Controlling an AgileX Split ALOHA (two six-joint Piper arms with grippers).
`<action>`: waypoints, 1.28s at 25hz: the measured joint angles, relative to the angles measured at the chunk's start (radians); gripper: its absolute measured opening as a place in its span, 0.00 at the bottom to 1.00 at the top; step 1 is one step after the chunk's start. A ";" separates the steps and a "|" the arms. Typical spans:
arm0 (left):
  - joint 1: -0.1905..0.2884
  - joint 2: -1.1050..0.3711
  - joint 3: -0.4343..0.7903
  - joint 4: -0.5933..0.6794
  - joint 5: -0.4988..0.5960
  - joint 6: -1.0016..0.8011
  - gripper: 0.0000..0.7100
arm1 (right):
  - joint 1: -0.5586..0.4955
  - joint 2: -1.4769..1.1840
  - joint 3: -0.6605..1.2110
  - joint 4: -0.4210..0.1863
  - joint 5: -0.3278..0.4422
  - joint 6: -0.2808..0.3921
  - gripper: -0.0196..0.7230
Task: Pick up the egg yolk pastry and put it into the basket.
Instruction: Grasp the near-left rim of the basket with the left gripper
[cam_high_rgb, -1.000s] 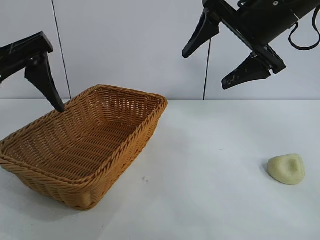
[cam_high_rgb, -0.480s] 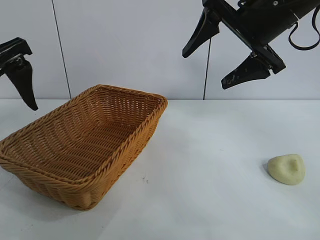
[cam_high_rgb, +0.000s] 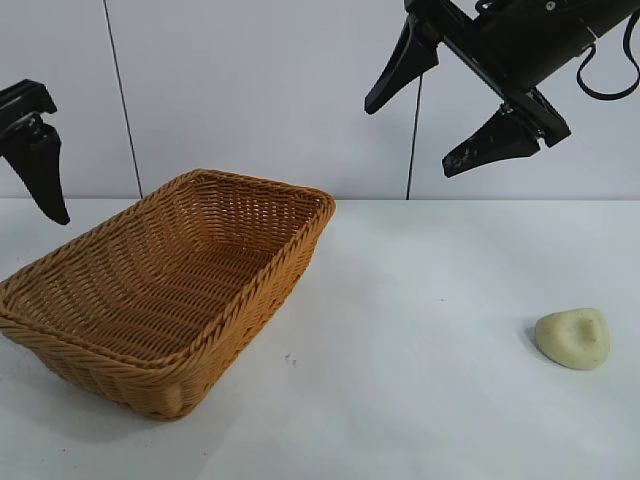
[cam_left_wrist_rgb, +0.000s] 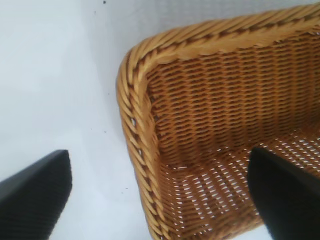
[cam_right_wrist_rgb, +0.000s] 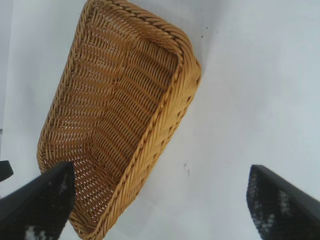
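- Two things matter on the table (cam_high_rgb: 420, 400), and both lie in its front part: the basket (cam_high_rgb: 170, 290) at the left and the pastry (cam_high_rgb: 573, 338) at the right, well apart from each other.
- Nearest to the exterior camera is the front rim of the basket; it is empty, and in both wrist views only bare weave shows inside.
- The pastry rests alone on the white surface near the right edge, with its dent turned up and nothing touching it.
- Farther back and high up, the right gripper (cam_high_rgb: 455, 105) hangs over the middle of the table with its jaws wide apart and nothing between them. It is in the same place as a second ago, and it is not above the pastry.
- At the far left edge, the left gripper (cam_high_rgb: 35, 165) has changed: a second ago one finger reached down close to the back rim of the basket, and now it is drawn away to the side, clear of the rim. Its jaws are also wide apart and empty.
- I judge that the left arm is going for the basket, so the pick falls to the right arm, which is nearer to the pastry.
- No part of the task is done yet; the approach to the pastry has not begun.
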 joint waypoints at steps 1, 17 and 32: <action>-0.007 0.000 0.018 0.000 -0.018 -0.016 0.96 | 0.000 0.000 0.000 0.000 0.000 0.000 0.92; -0.017 0.156 0.083 0.001 -0.224 -0.066 0.96 | 0.000 0.000 0.000 0.002 0.000 0.000 0.92; -0.024 0.294 0.036 0.002 -0.274 -0.059 0.79 | 0.000 0.000 0.000 0.002 -0.003 0.000 0.92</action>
